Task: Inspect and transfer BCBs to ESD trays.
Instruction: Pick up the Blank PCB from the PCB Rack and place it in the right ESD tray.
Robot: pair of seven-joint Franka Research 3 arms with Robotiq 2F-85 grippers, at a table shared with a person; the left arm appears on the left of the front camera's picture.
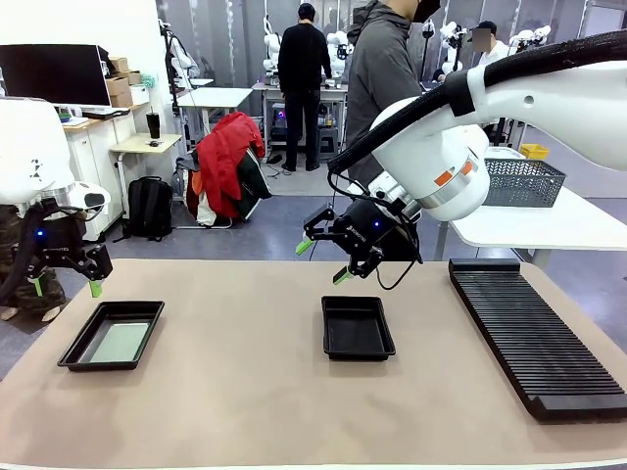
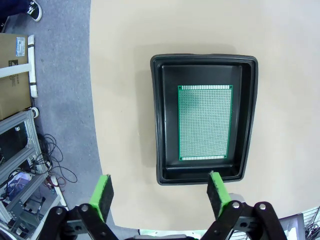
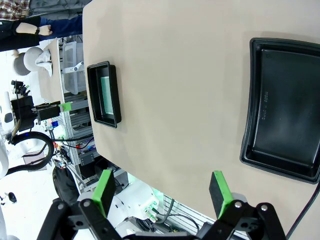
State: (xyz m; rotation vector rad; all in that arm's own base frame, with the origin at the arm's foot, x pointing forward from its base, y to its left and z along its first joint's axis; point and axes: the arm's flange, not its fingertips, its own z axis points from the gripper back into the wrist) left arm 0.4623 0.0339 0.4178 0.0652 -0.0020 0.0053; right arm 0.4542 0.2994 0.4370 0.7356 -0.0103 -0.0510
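Nearest me, bare tan tabletop (image 1: pixel 245 421) gives plenty of travel room. Left black two-finger gripper (image 1: pixel 67 282) hangs spread wide, holding nothing, near the left shallow black plastic tray (image 1: pixel 110 366). Thin green perforated board (image 2: pixel 205 122) lies flat inside it. Looks light, stiff, slick; I'd pinch the long edges, though the wall gaps are tight. Middle black tray (image 1: pixel 358 354) has no board. Right gripper (image 1: pixel 323 261) hangs above its far rim, spread wide, holding nothing. Long black ribbed rack (image 1: pixel 534 333) sits well apart, far right.

From the robot's side, the front camera looks down at a slant across the whole tan table (image 1: pixel 245 392). The left wrist camera stares straight down, close over the left tray (image 2: pixel 165 125) and its green board (image 2: pixel 205 122). The right wrist camera looks down from farther off, taking in that tray and the middle tray (image 3: pixel 285 100). The front view shows both trays too.
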